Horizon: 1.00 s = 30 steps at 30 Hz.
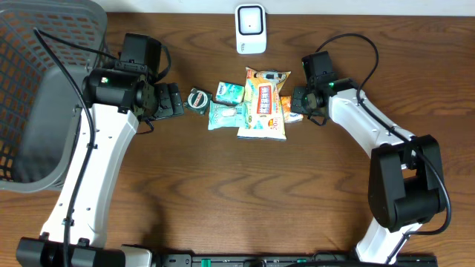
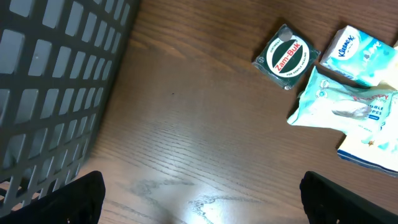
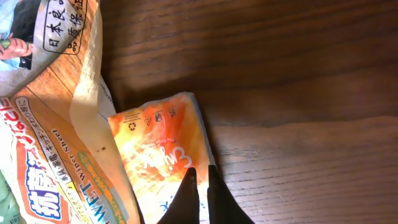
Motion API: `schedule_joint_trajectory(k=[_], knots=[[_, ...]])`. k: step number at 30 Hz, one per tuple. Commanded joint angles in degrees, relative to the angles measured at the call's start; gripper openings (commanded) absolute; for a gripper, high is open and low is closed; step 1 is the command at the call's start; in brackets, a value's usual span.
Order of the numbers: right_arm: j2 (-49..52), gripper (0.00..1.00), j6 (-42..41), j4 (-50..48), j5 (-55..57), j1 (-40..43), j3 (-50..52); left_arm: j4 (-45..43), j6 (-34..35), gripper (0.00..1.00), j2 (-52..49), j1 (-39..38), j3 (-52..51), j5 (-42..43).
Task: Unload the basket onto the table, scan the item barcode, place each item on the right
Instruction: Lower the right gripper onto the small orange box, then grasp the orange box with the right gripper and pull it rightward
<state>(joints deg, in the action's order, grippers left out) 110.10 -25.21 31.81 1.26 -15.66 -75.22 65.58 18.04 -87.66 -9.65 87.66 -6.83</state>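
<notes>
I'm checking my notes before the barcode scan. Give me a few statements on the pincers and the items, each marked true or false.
1. The left pincer is open and holds nothing. True.
2. The right pincer stands wide open. False: it is shut on the edge of the small orange packet.
3. The Zam-Buk tin lies in the basket. False: it lies on the table, beside the Kleenex pack.
4. The white scanner stands at the far edge, beyond the pile of items. True.
</notes>
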Motion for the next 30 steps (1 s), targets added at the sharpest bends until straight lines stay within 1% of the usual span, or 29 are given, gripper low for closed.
schedule_joint_trajectory(k=[1, 5, 15, 19, 23, 27, 30], knots=[[0.74, 0.01, -0.07, -0.61, 0.02, -0.20, -0.42, 0.11, 0.28, 0.98, 0.09, 0.11, -0.07, -0.94], [2.32, 0.01, -0.07, -1.49, -1.90, -0.20, -0.42, 0.11, 0.28, 0.98, 0.09, 0.11, -0.07, -0.94], [5.31, 0.01, -0.04, -1.33, -1.79, -0.17, -0.42, 0.11, 0.28, 0.99, 0.09, 0.11, -0.07, -0.94], [5.79, 0.01, -0.13, 0.55, 2.12, -0.04, -0.42, 0.11, 0.28, 0.99, 0.11, 0.11, -0.07, -0.94], [5.68, 0.01, -5.70, 4.92, 9.03, 0.76, -0.46, 0.11, 0.28, 0.99, 0.11, 0.11, -0.07, -0.94], [5.27, 0.01, -11.54, 9.70, 8.70, 1.99, -0.52, 0.13, 0.28, 0.99, 0.11, 0.11, -0.07, -0.94], [4.33, 0.01, -12.28, 11.91, 8.72, 2.29, -0.55, 0.11, 0.28, 0.99, 0.09, 0.11, -0.07, -0.94]])
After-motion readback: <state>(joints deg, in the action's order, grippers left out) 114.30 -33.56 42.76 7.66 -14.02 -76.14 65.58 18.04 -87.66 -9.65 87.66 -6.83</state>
